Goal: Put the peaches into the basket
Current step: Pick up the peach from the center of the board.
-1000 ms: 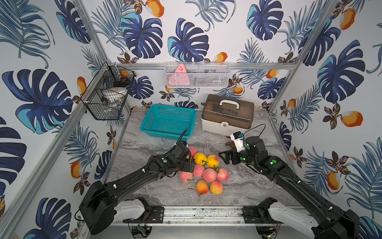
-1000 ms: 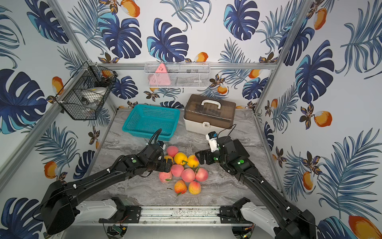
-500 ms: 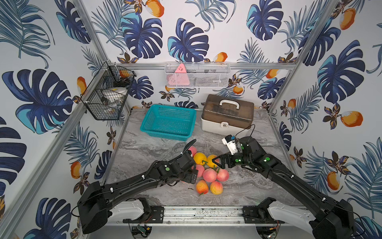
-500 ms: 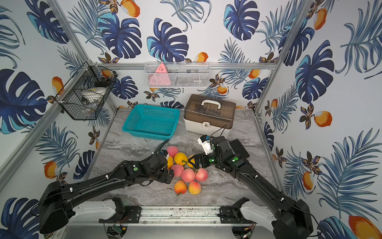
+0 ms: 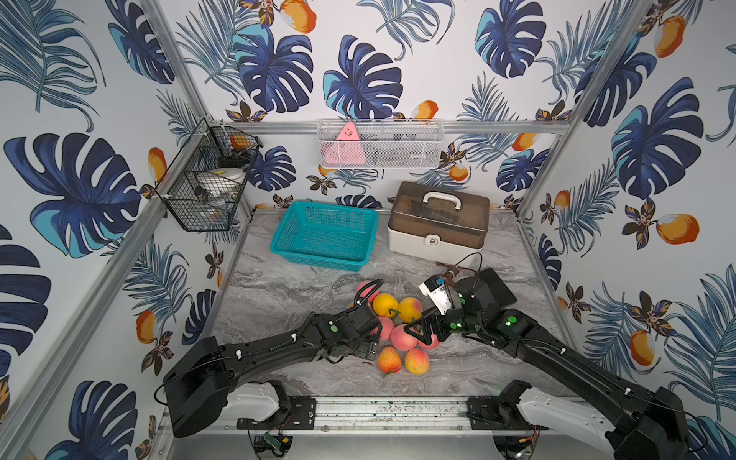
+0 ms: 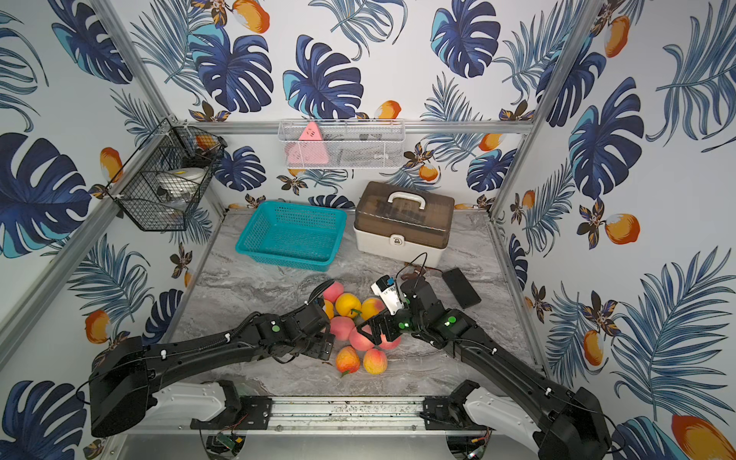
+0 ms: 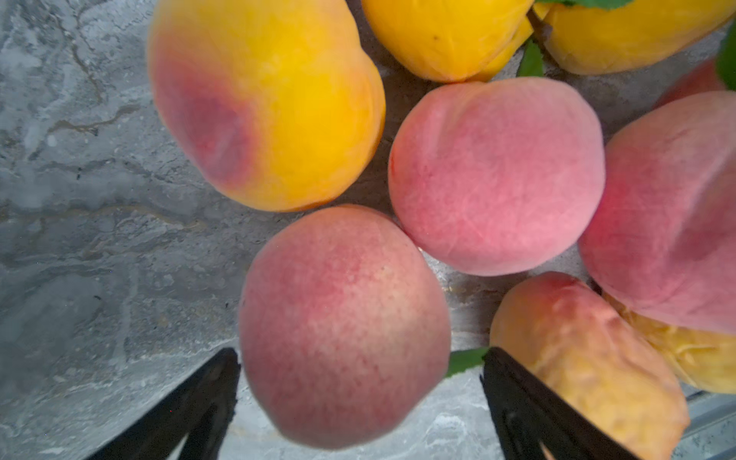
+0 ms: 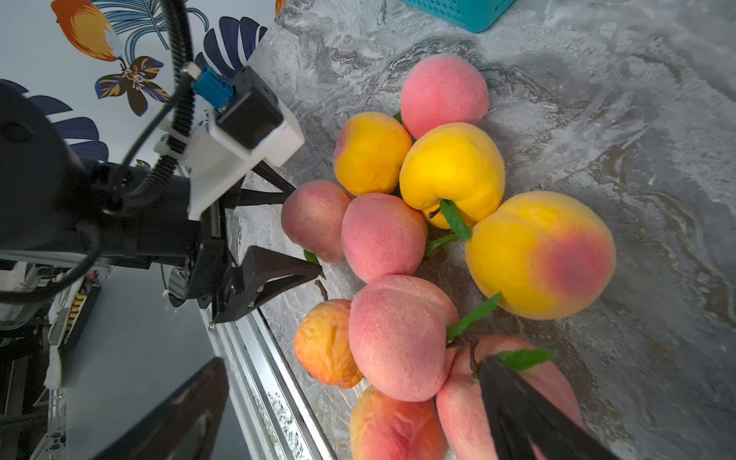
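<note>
- While every one of the peaches (image 5: pixel 403 337) lies in one touching heap near the front of the tabletop (image 5: pixel 278 302), none is in the teal basket (image 5: pixel 318 261); it stands empty, well apart at the back.
- Our left jaws stand wide open on either side of a pink peach (image 7: pixel 344 326), gripping nothing; one jaw sits in the gap beside a wrinkled orange peach (image 7: pixel 585 358), so closing may shove that neighbour and set the heap rolling.
- Our right jaws gape too and hold nothing, one of them over a leafy pink peach (image 8: pixel 458 402); both arms crowd the same heap, so we fear a clash, or one arm knocking the other's fruit.
- Round skins may slip from a shallow grip; fruit nearest the front rail (image 5: pixel 390 410) could roll off.
- Around: a brown-lidded case (image 5: pixel 438 227) just beside the basket; a flat black box (image 6: pixel 462 287) near the right arm; a black wire basket (image 5: pixel 203 195) and a white mesh basket (image 5: pixel 382 147) on the walls; the tabletop between heap and basket looks bare, though a carry drifting toward the case might strike it.
</note>
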Robot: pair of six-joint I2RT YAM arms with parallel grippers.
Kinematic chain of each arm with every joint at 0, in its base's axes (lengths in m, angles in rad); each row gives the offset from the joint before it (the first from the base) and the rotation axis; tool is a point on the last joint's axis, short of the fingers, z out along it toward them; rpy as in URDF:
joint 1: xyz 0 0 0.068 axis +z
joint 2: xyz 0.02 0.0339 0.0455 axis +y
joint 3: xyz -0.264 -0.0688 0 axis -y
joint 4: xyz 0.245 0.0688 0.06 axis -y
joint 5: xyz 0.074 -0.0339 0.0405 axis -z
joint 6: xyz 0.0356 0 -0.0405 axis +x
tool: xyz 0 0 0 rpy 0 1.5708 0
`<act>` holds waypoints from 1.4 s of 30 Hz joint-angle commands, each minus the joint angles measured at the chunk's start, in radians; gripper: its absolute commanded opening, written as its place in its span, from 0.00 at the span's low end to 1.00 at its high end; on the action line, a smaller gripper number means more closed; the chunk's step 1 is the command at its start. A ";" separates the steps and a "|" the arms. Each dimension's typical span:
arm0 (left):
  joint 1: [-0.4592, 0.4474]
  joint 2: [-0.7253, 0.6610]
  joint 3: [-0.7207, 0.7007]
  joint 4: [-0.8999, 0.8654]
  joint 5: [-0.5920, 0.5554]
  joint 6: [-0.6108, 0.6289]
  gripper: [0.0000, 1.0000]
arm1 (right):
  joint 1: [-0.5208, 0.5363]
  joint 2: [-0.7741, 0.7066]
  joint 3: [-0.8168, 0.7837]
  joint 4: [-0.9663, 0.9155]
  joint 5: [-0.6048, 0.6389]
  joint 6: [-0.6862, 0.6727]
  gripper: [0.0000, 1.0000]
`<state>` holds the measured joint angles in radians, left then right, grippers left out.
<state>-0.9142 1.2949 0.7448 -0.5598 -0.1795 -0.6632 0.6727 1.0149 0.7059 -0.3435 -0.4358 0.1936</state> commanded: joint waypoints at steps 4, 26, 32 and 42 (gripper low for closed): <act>0.000 0.007 -0.030 0.049 -0.014 -0.036 0.97 | 0.004 0.009 0.001 0.034 0.011 -0.016 1.00; 0.001 0.026 -0.013 0.091 -0.050 -0.012 0.96 | 0.004 0.015 -0.008 0.039 0.025 -0.019 1.00; 0.003 0.049 -0.014 0.104 -0.043 -0.006 0.85 | 0.004 0.022 -0.008 0.052 0.017 -0.020 1.00; 0.005 0.021 -0.020 0.077 -0.053 -0.006 0.64 | 0.004 0.015 -0.013 0.057 0.019 -0.020 1.00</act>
<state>-0.9100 1.3315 0.7250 -0.4675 -0.2100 -0.6731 0.6750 1.0325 0.6941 -0.3073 -0.4088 0.1818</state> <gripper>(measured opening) 0.689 0.999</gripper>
